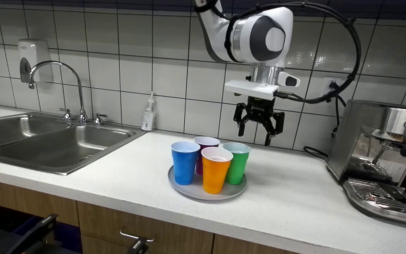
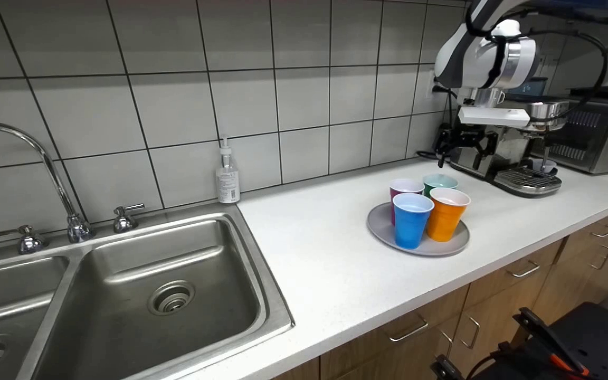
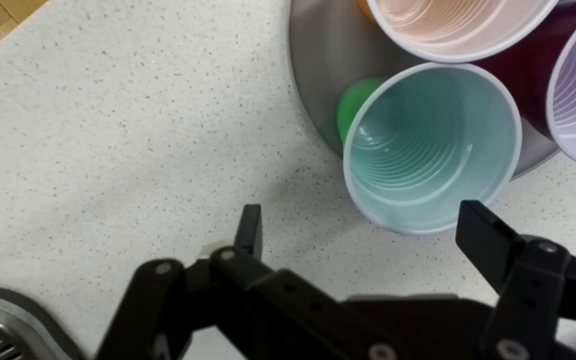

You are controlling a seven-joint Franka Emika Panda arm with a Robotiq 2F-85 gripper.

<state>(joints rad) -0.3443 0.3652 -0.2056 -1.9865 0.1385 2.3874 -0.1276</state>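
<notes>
Green tapered plastic cup (image 1: 238, 164) below the black two-fingered robot gripper (image 1: 254, 136).
The jaws stand wide apart; the cup stands upright on a round grey plate (image 1: 193, 191), down and left of the gripper in both exterior views.

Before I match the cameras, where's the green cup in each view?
In an exterior view: green cup right of centre, lower half, partly behind the orange cup.
In an exterior view: green cup right half, mid-height, behind the orange cup.
In the wrist view: green cup right of centre, below the orange cup.
Shared landmark: gray plate under both cups.
</notes>
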